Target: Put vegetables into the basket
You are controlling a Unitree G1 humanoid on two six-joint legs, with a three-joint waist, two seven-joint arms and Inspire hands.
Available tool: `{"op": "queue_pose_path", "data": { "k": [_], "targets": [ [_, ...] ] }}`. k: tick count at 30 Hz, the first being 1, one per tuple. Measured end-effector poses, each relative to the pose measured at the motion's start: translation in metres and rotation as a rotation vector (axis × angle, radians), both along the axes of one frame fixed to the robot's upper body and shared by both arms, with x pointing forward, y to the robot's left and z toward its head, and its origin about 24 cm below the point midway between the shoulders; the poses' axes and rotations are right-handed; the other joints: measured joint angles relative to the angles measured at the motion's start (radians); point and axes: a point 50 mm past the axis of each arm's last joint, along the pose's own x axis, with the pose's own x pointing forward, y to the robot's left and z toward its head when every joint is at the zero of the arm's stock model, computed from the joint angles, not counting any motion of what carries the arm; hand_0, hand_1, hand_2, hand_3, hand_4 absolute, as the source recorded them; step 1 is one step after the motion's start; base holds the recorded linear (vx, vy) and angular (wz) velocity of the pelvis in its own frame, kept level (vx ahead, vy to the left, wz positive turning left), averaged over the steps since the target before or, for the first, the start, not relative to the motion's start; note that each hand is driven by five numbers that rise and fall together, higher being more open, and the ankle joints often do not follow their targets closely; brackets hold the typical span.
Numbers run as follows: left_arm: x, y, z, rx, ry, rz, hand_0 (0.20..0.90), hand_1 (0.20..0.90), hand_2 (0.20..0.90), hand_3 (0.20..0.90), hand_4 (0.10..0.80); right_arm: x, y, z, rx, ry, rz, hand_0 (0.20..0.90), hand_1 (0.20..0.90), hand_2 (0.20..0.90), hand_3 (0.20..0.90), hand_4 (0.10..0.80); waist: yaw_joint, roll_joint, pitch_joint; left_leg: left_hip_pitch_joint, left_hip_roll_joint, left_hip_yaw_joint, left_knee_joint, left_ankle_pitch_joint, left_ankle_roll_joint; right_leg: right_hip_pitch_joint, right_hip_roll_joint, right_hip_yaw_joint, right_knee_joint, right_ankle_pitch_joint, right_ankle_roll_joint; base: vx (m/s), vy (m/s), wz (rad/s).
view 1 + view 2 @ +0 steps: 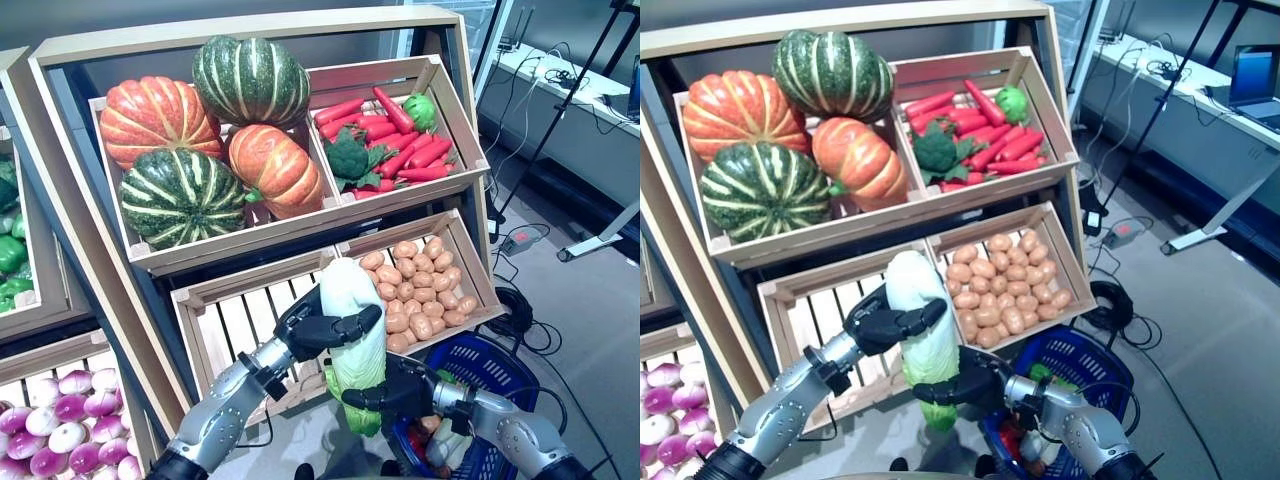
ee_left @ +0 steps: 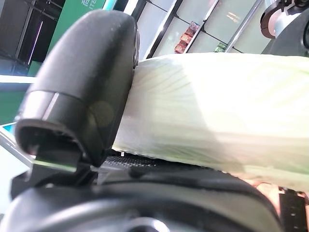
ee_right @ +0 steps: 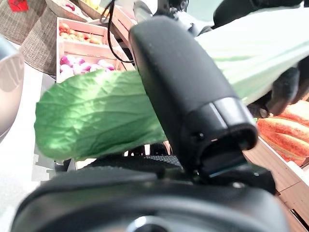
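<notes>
Gripping one upright cabbage [image 1: 352, 330] — white stalk, green leaves; both hands.

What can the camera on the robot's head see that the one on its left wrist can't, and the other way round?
Of the two, only the head camera shows the shelves: pumpkins, potatoes, and the blue basket below. Of the two, only the left wrist camera shows the thumb pressed against the cabbage from close up. Both show the cabbage held by the left hand.

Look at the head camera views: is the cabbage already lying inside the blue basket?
No, both hands hold the cabbage upright beside the blue basket.
</notes>
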Motion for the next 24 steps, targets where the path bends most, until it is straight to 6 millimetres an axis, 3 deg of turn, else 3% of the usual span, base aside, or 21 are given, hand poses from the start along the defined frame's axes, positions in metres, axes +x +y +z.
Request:
{"op": "queue_pose_path", "data": {
  "k": [11, 13, 14, 24],
  "targets": [
    [-0.001, -0.003, -0.001, 0.010, 0.010, -0.011, 0.300, 0.300, 0.300, 0.300, 0.400, -0.005, 0.004, -0.004, -0.005, 0.007, -0.014, 0.300, 0.300, 0.300, 0.300, 0.400, -0.001, 0.001, -0.002, -0.001, 0.000, 0.000, 0.000, -0.002, 0.004, -0.001, -0.001, 0.000, 0.000, 0.000, -0.001, 0.000, 0.000, 0.00],
    [-0.001, -0.004, -0.002, 0.028, 0.010, -0.018, 0.519, 0.519, 0.519, 0.519, 0.546, -0.007, 0.004, -0.007, -0.012, 0.017, -0.032, 0.300, 0.300, 0.300, 0.300, 0.400, -0.001, 0.001, -0.002, -0.002, 0.000, 0.000, 0.000, -0.003, 0.004, -0.001, -0.001, 0.000, 0.000, 0.000, 0.000, -0.020, -0.033, 0.00],
    [-0.001, -0.004, -0.002, 0.041, 0.014, -0.023, 0.900, 0.900, 0.900, 0.900, 0.800, -0.010, 0.004, -0.008, -0.019, 0.020, -0.051, 0.300, 0.300, 0.300, 0.300, 0.400, -0.001, 0.002, -0.002, -0.003, 0.000, 0.000, 0.000, -0.003, 0.004, -0.003, -0.001, 0.000, 0.000, 0.000, 0.000, -0.022, -0.044, 0.00],
    [-0.007, 0.008, -0.007, 0.230, -0.017, 0.047, 0.900, 0.900, 0.900, 0.900, 0.800, -0.022, -0.012, -0.022, -0.133, 0.050, -0.314, 0.300, 0.300, 0.300, 0.300, 0.400, -0.021, 0.008, 0.002, -0.021, 0.000, 0.002, 0.000, -0.005, 0.005, -0.022, 0.000, 0.001, 0.000, -0.002, -0.001, -0.026, -0.051, 0.00]
  ]
}}
